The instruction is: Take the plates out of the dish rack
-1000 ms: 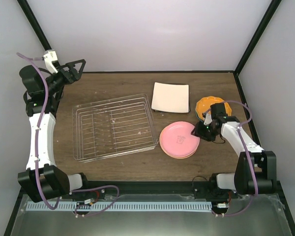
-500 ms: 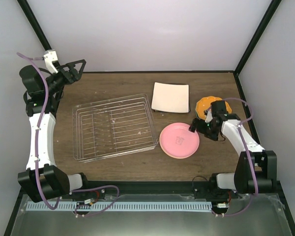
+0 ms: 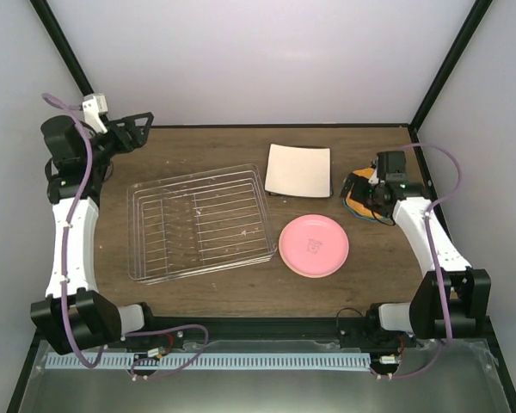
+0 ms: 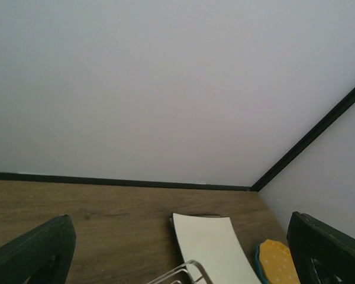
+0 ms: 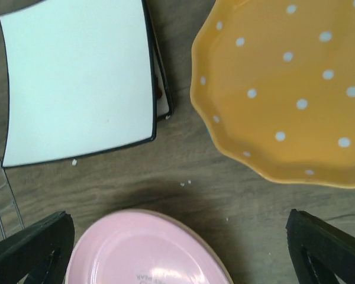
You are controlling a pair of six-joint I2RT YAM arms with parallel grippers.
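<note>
The dish rack point(image 3: 198, 224) stands left of centre with no plates in it. A square plate point(image 3: 298, 169) point(image 5: 77, 77) lies white side up behind it to the right, on another plate's dark edge. A pink plate point(image 3: 314, 245) point(image 5: 148, 251) lies flat, a tan rim showing under it. An orange dotted plate point(image 3: 359, 185) point(image 5: 290, 89) rests on a teal one point(image 4: 258, 260). My right gripper point(image 3: 367, 196) point(image 5: 177, 228) hangs open and empty above the orange dotted plate. My left gripper point(image 3: 142, 127) point(image 4: 177, 251) is open and empty, raised beyond the rack's far left corner.
The wooden table point(image 3: 198, 146) is closed in by white walls with black corner posts. A corner of the rack's wire point(image 4: 186, 272) shows in the left wrist view. Small crumbs point(image 5: 185, 184) lie on the wood between the plates.
My right gripper opened, let go of the pink plate's right edge and drew back and up over the orange dotted plate. The pink plate settled flat. My left arm shifted slightly.
</note>
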